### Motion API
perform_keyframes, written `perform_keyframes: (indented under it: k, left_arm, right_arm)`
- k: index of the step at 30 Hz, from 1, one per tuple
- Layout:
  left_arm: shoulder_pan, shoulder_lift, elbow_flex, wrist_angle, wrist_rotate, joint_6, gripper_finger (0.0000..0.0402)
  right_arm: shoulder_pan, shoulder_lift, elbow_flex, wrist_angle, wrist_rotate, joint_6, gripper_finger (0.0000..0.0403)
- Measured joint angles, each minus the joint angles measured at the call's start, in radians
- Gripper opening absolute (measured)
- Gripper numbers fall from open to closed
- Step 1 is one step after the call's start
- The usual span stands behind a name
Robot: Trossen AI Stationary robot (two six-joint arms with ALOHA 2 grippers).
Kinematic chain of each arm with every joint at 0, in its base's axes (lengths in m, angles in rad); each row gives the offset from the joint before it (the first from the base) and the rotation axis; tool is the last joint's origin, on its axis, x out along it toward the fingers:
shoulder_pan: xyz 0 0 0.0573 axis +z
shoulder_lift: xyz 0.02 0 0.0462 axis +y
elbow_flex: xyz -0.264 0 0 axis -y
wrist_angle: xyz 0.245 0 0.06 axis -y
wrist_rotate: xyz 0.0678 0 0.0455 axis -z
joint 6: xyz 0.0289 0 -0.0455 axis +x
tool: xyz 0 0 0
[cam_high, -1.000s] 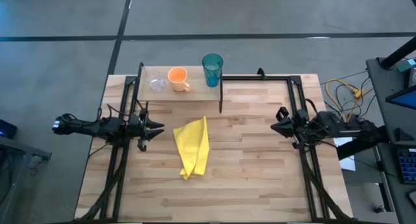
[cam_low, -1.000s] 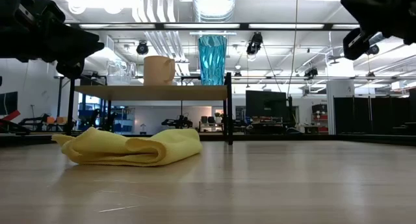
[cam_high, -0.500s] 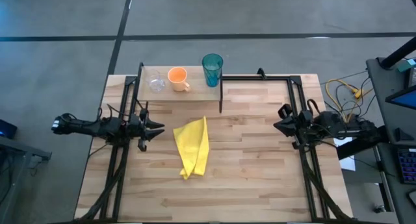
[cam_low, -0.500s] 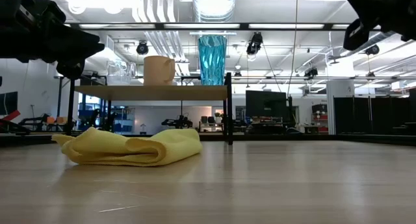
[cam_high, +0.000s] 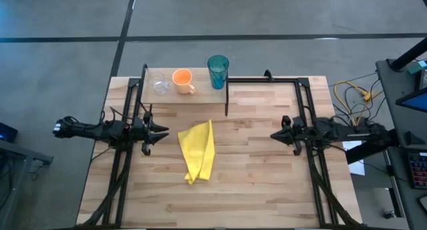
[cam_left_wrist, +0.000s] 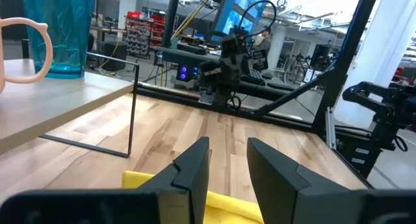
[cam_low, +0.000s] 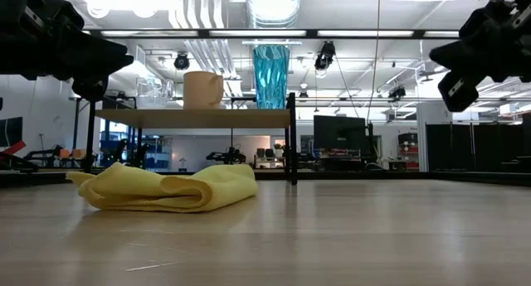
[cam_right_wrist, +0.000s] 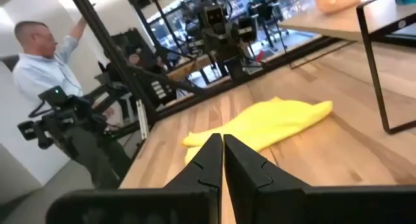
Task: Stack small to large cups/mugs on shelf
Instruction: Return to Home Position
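Above the table (cam_high: 253, 177), the shelf (cam_high: 200, 95) held glass (cam_high: 160, 85), mug (cam_high: 182, 78) and tumbler (cam_high: 217, 70) in size order; we judged the stacking done. Left gripper (cam_high: 165, 131) hung slightly parted, right gripper (cam_high: 272, 135) pinched empty.

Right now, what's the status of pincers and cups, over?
Left pincer open, left side. Right pincer shut, right side. Glass, orange mug, teal tumbler on shelf. Yellow cloth mid-table, touching neither.

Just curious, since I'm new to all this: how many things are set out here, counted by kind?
Clear glass: 1
Orange mug: 1
Teal tumbler: 1
Yellow cloth: 1
Shelf: 1
Total: 5
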Motion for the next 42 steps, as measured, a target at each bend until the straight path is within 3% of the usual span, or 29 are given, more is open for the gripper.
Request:
perform_keyframes:
  k: [10, 42]
  left_arm:
    - [0.0, -0.001, 0.0, 0.0, 0.001, 0.0, 0.0092]
    - [0.0, 0.0, 0.0, 0.001, 0.001, 0.0, 0.0092]
  right_arm:
    - [0.0, 0.035, 0.008, -0.004, -0.002, -0.065, 0.0009]
    - [0.0, 0.035, 0.008, -0.004, -0.001, -0.058, 0.0009]
